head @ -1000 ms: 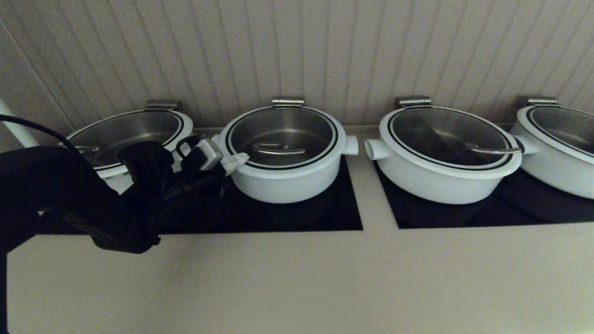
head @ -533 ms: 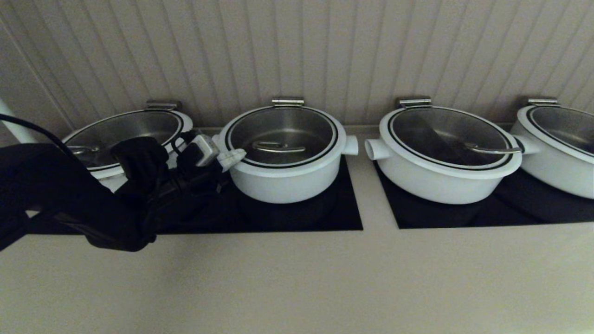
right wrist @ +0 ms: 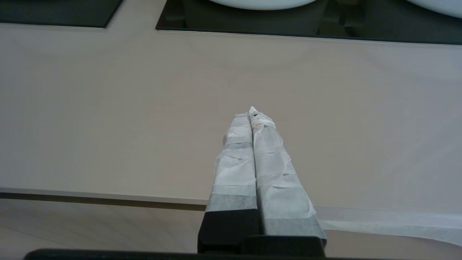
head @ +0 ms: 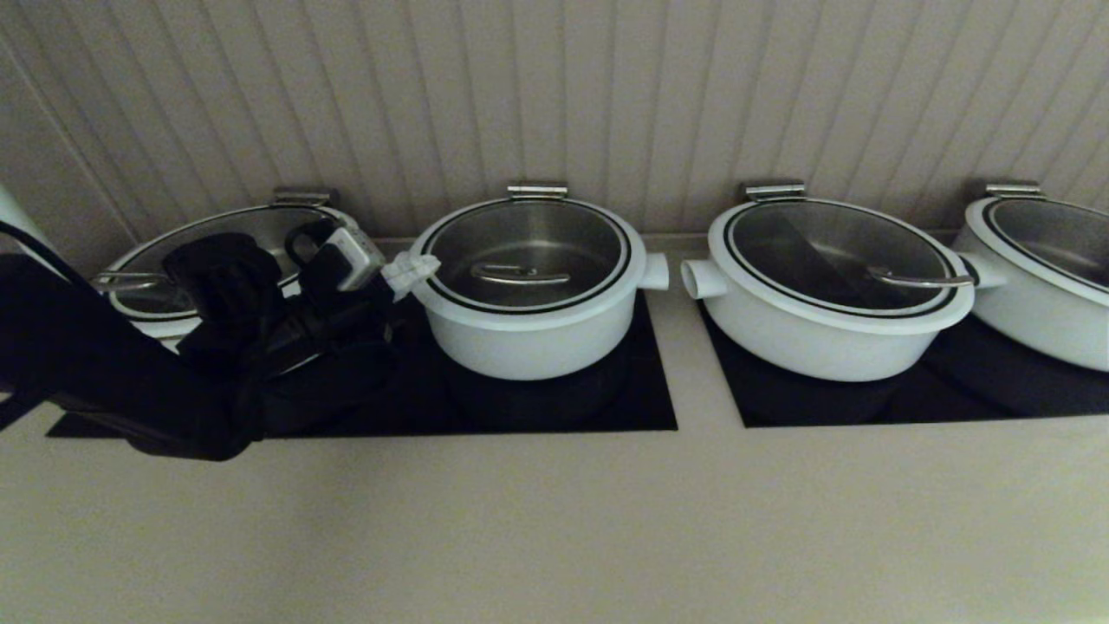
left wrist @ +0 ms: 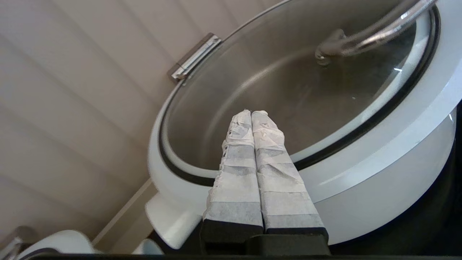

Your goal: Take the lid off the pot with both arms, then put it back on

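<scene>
The pot point(head: 528, 338) is the second from the left, white, with a stubby side knob point(head: 656, 270). The glass lid point(head: 528, 247) sits on it, its steel bar handle point(head: 520, 277) lying across the middle. My left gripper point(head: 411, 270) is shut and empty, its white-wrapped fingertips just off the pot's left rim. In the left wrist view the gripper point(left wrist: 251, 112) points over the lid point(left wrist: 288, 83), short of the handle point(left wrist: 375, 34). My right gripper point(right wrist: 251, 112) is shut and empty, low over the counter; it is out of the head view.
A wider white pot point(head: 217, 247) stands behind my left arm. Two more wide pots point(head: 832, 329) point(head: 1040, 286) stand to the right. All sit on black cooktop panels point(head: 554, 407) against a ribbed wall. A beige counter point(head: 554, 520) lies in front.
My left arm has moved left and up, drawing the shut fingertips back from the pot's front left rim. The lid and pots have not moved.
</scene>
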Robot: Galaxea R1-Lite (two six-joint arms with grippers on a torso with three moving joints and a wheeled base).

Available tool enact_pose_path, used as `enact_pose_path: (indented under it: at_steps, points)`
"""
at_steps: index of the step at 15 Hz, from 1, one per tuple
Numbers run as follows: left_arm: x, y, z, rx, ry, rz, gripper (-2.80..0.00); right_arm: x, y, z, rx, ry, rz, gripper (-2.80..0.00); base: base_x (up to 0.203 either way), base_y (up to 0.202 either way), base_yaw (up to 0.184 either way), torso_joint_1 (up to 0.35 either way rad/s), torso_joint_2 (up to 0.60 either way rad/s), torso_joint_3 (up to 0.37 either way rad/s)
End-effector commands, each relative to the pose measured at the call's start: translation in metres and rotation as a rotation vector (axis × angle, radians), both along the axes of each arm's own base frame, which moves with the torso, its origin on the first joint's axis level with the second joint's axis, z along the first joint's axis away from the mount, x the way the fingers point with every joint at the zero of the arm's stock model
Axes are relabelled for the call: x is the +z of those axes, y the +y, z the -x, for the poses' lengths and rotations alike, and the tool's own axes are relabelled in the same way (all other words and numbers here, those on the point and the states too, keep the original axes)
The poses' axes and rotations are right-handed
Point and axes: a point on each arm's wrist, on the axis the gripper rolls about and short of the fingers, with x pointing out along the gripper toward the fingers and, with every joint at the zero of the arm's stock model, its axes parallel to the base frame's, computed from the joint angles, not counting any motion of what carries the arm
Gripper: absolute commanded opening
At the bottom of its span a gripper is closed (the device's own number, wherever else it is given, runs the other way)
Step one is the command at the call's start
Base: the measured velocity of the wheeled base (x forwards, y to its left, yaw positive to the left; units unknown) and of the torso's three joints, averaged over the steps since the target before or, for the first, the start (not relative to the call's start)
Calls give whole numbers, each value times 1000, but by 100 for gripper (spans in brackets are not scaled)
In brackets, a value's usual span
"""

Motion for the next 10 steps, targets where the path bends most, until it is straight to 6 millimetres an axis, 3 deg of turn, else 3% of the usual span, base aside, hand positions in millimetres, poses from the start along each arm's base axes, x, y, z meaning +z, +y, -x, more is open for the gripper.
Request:
enact_pose_path:
  at_steps: [1, 10]
  points:
    - [18, 7, 7, 14, -37, 1, -280, 0, 0, 0, 1, 1, 0, -280, 0, 0, 0, 0, 0, 0]
    - [77, 45, 43, 118, -102, 27, -280, 0, 0, 0, 1, 1, 0, -280, 0, 0, 0, 0, 0, 0]
